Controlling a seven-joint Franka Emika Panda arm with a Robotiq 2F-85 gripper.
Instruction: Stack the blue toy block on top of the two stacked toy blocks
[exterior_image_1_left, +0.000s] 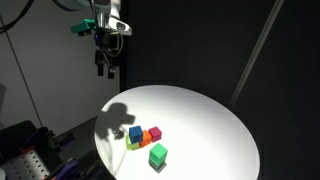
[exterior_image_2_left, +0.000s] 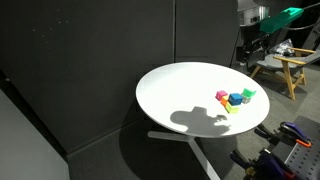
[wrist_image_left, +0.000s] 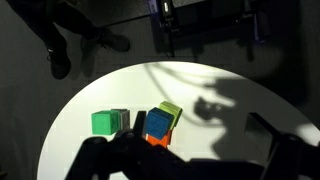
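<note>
Wrist view: claw (wrist_image_left: 199, 132) spread and empty; blue toy block (wrist_image_left: 158, 122) unlifted, three o'clock of two stacked toy blocks (wrist_image_left: 105, 122); nothing done yet.

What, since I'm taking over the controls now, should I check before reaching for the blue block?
1. End effector open and empty: ok.
2. End effector well above the table, clear of every block: ok.
3. Top of the blue block uncovered: ok.
4. Finger room beside the blue block: ok; orange block and yellow-green block lie below it.
5. Green-topped stack upright, apart from that cluster: ok.
6. Stack's two blocks squarely aligned: cannot tell.
</note>
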